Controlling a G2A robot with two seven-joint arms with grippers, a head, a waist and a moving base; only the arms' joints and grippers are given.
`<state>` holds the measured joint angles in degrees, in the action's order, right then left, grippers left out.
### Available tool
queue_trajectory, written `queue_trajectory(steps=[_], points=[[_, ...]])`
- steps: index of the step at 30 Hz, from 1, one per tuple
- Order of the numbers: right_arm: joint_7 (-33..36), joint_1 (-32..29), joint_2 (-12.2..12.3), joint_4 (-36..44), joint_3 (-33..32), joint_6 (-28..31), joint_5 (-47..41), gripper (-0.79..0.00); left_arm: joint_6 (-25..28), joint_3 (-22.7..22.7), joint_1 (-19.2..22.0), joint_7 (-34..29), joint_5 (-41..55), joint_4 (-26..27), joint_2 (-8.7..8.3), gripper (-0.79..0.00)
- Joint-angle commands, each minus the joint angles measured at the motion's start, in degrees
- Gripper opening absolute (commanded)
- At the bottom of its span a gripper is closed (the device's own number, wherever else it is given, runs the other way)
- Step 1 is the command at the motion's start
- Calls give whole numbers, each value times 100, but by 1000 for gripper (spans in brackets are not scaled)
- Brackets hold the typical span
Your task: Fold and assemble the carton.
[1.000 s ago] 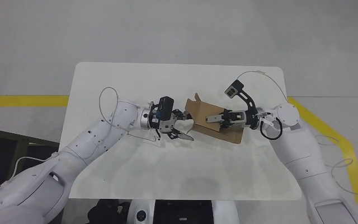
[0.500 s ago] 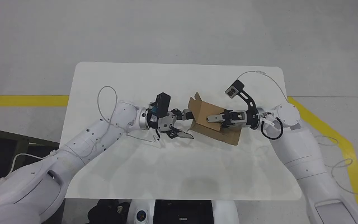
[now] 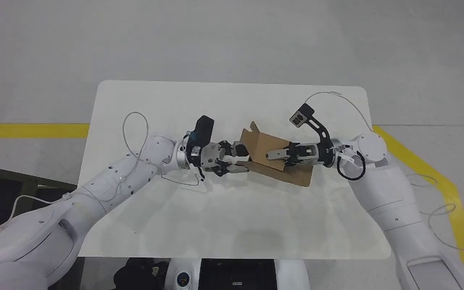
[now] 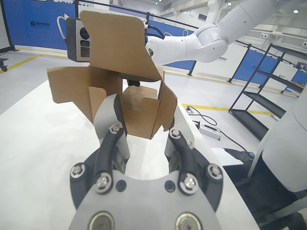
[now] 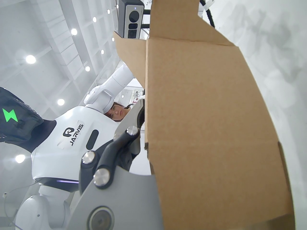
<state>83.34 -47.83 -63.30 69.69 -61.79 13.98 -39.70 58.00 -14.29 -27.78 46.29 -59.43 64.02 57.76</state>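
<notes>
Near the middle of the white table [image 3: 145, 101], the carton [image 3: 290, 161] is lying on its side as a brown cardboard sleeve, with its open end facing the left arm. At that end one large flap [image 4: 115, 46] is standing up. A second flap is spreading out to the side, and smaller flaps are hanging loose around the mouth, so the end is not yet folded in.

The right gripper [image 3: 279, 154] is resting along the carton's upper panel. One finger [image 5: 134, 118] is lying flat against the cardboard wall while its partner is hidden behind the panel. It therefore appears to be pinching that wall rather than standing apart from it. In the left wrist view, a dark tip is showing inside the sleeve just under the same panel.

The left gripper [image 3: 238, 160] is sitting right at the carton's mouth, its jaws spread wide and grasping nothing. Its two fingers are flanking the lower flaps, and whether either pad is touching cardboard cannot be told.

The right arm's black wrist camera [image 3: 301, 114] is rising just beside the raised flap. Off the table, a yellow line [image 3: 43, 130] is running across the grey floor. A black shelf rack [image 4: 263, 92] and blue partitions [image 4: 36, 25] are standing in the hall behind.
</notes>
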Motion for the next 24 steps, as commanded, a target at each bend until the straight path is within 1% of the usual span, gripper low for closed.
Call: queue_trajectory(steps=[1,10,12,15,24], points=[[10,15,-8,-4,19,-2,1,-785,0,68,31,0,133,2,-15,-409],[47,67,-45,2,118,-1,17,-785,0,271,151,0,576,-97,-25,-437],[58,74,-49,4,123,-7,13,-785,0,328,168,-1,691,-174,-6,-462],[76,77,-53,14,129,-1,17,-785,0,424,220,-1,799,-255,32,-477],[98,94,-75,5,172,5,17,-785,0,455,275,-1,710,-302,140,-468]])
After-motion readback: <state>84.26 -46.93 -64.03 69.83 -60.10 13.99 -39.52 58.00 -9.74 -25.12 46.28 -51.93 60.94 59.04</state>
